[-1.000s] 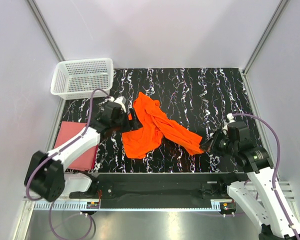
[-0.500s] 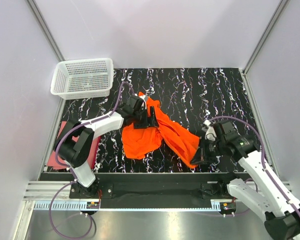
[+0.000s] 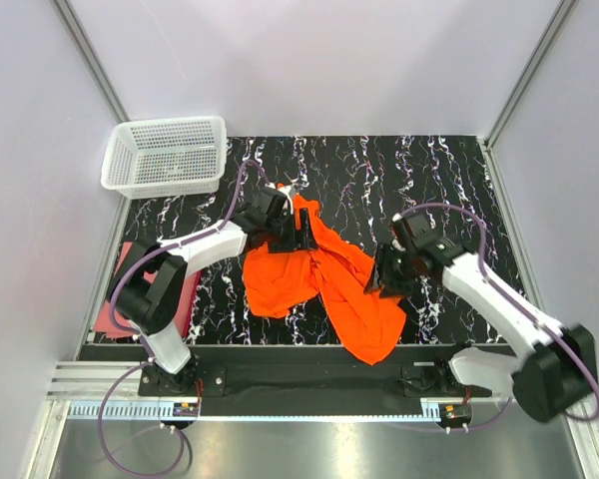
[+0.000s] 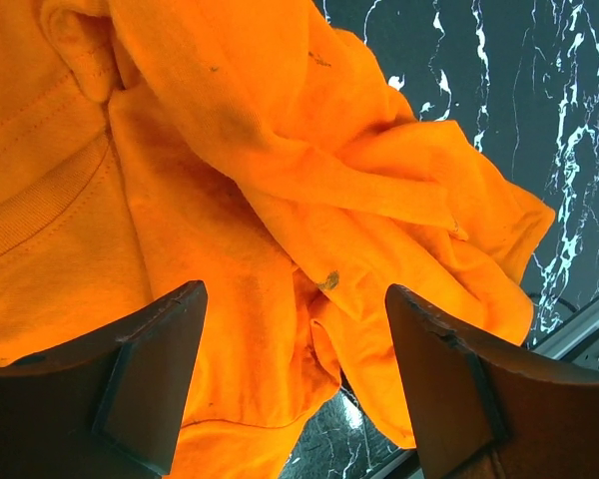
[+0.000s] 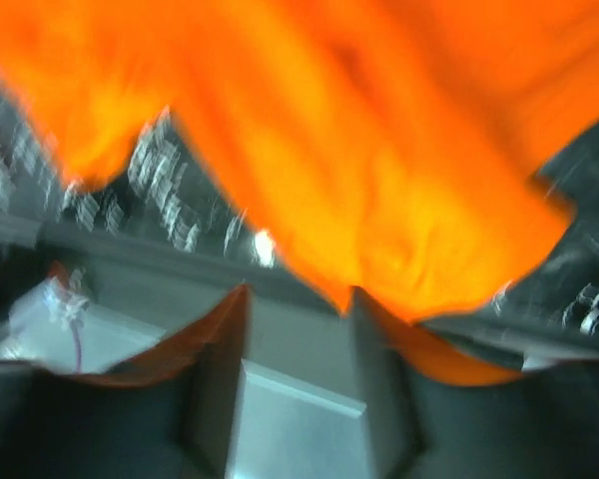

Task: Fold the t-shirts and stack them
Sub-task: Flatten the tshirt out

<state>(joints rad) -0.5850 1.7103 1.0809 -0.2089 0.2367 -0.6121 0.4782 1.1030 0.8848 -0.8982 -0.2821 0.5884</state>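
- There are two t-shirts. The orange shirt (image 3: pixel 309 279) lies bunched up in the middle of the black table (image 3: pixel 429 180). The pink-red shirt (image 3: pixel 107 311) lies flat at the table's left edge, partly under the left arm.
- There is one white basket (image 3: pixel 170 122) at the far left corner, and there are two arms.
- Only the top view shows both shirts, the basket and both arms at once. It also shows the low end of the orange shirt reaching past the near edge of the table.
- The left wrist view shows the orange shirt (image 4: pixel 280 200) up close, with its folds, its seams and a thick hem. You cannot see those from above.
- The right wrist view is blurry. It shows orange cloth (image 5: pixel 329 150) hanging just past the finger tips, with the table edge behind it.
- The left arm bends out to the left and then reaches in toward the middle. The left gripper (image 3: pixel 301 232) is over the far part of the orange shirt. Its fingers (image 4: pixel 150 379) stand wide apart and hold nothing; the left gripper (image 4: pixel 295 294) just has cloth below it.
- The right arm reaches in from the right. The right gripper (image 3: pixel 377 274) is at the right side of the orange shirt.
- In the right wrist view the right gripper (image 5: pixel 298 294) has its fingers (image 5: pixel 220 369) apart, with a gap and no cloth between them.
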